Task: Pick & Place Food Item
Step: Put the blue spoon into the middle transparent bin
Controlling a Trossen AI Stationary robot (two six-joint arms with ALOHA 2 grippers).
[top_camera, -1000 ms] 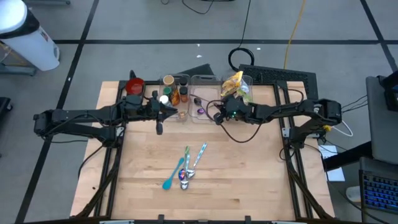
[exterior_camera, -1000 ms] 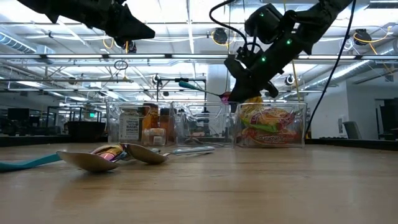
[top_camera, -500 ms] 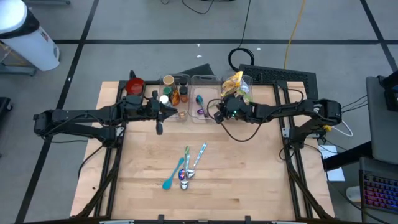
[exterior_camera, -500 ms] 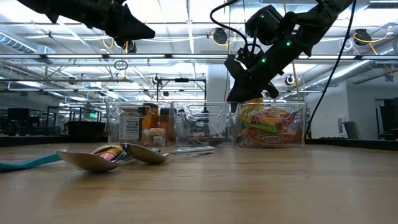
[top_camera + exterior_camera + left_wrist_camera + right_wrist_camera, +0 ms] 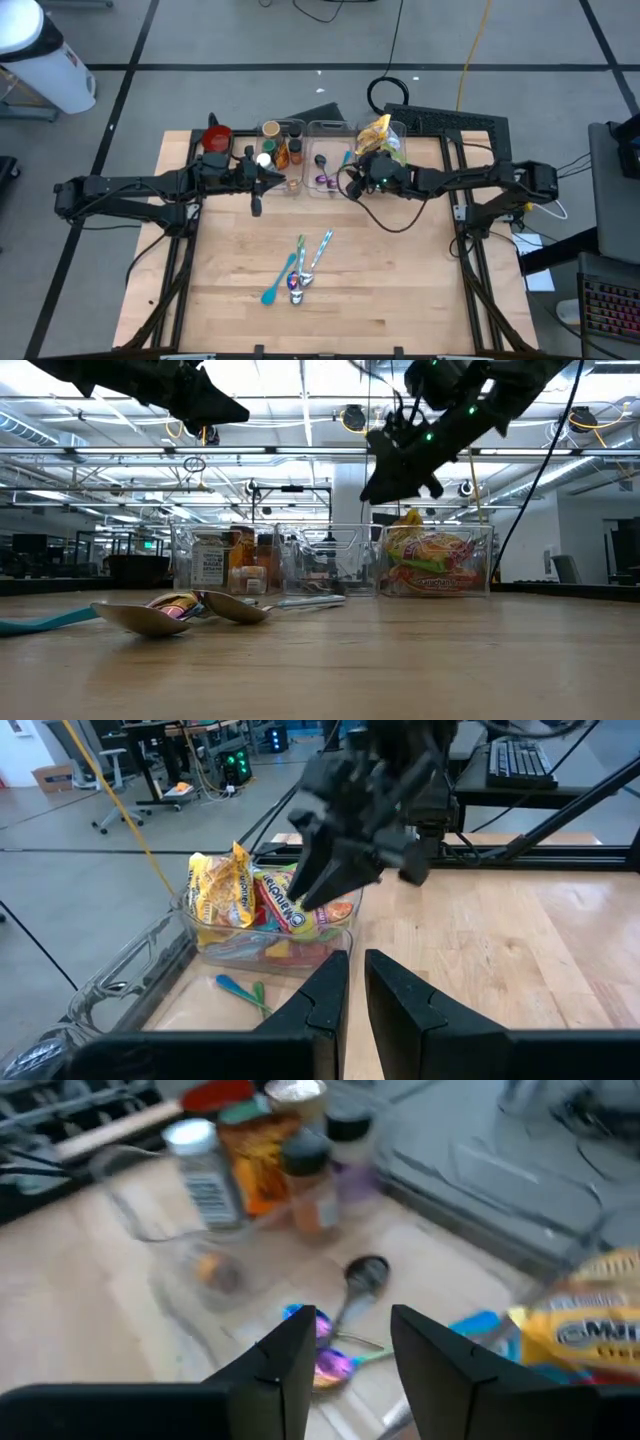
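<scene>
Two arms up: my right gripper (image 5: 352,181) hovers, jaws apart and empty, over the middle clear bin (image 5: 329,150). Snack bags (image 5: 378,136) sit in the neighbouring bin; my left gripper (image 5: 257,206) waits above the tabletop (image 5: 400,290), jaws together.

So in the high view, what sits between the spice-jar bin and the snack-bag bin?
A clear middle bin sits between the spice-jar bin and the snack-bag bin, holding spoons. The high view shows this.
</scene>
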